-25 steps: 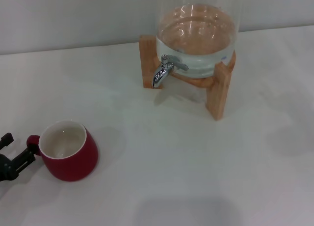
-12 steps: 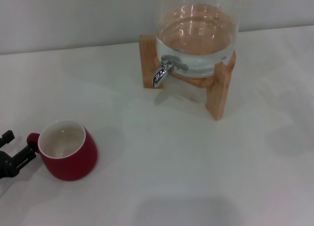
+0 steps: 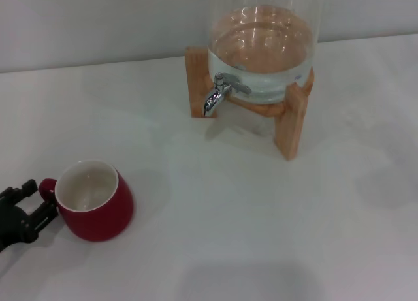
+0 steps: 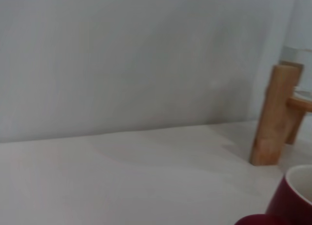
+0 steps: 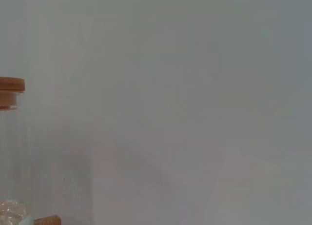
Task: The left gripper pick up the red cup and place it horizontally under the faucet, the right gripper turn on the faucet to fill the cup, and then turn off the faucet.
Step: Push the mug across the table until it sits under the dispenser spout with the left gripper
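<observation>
Reaching in from the table's left edge, at about 8 o'clock in the head view, the left gripper (image 3: 34, 200) sits low against the cup's (image 3: 95, 200) handle (image 3: 46, 189). Its black fingers (image 3: 25, 186) are spread, one on the far side of the handle and one on the near side, and the handle lies between them; I cannot tell whether they press on it. The cup stands upright on the white table (image 3: 248, 222), mouth up, white inside, handle pointing toward 9 o'clock.

Well apart from the cup, toward 1 o'clock, the glass dispenser (image 3: 261, 43) rests on its wooden stand (image 3: 292, 121). The chrome faucet (image 3: 217, 95) juts from the dispenser's front, its spout curving down toward 7 o'clock, its short lever lying toward 3 o'clock. Nothing stands beneath the spout.

From the left wrist view, the cup's red wall and white rim (image 4: 292, 198) fill one corner, with a leg of the stand (image 4: 273, 117) farther back.

The right gripper is out of sight; its wrist view shows only a grey wall and the dispenser's wooden lid (image 5: 10, 91), with bits of its glass and stand.
</observation>
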Tool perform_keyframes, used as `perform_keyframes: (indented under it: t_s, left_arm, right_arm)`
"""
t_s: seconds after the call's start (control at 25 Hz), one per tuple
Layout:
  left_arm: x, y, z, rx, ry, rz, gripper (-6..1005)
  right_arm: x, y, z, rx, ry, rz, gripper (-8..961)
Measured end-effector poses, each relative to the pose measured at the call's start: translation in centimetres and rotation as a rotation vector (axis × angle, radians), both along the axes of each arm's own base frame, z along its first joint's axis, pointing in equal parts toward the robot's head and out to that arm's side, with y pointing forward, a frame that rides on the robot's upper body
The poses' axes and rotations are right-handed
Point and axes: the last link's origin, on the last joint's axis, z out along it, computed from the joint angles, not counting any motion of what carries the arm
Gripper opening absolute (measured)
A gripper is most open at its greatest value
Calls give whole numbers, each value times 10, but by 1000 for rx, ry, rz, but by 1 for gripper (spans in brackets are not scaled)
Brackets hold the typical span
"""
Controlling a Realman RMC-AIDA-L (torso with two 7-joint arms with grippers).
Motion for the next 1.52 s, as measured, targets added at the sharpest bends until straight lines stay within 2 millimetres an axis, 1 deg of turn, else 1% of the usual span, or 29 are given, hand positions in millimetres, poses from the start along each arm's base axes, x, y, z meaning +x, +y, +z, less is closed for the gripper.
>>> perform_keyframes:
  t_s: [0.2,0.4,0.64,0.76,1.52]
  left_arm:
    - [2,-1,-2,-13,8,-19,653]
    - [2,-2,-2,-12,9,-21,401]
    - [2,-2,-1,-10,9,-21,196]
    - [1,-3,-1,-8,9,-20,177]
    - [4,-2,3,18,-23,-30,171]
  right_arm:
    - [0,0,0,1,0,0,719]
    - [1,-1,1,4,4,-2,719]
    - [1,-2,1,3,7,-2,719]
    - [1,-2,1,2,8,-2,719]
    - [1,-2,1,2,8,-4,719]
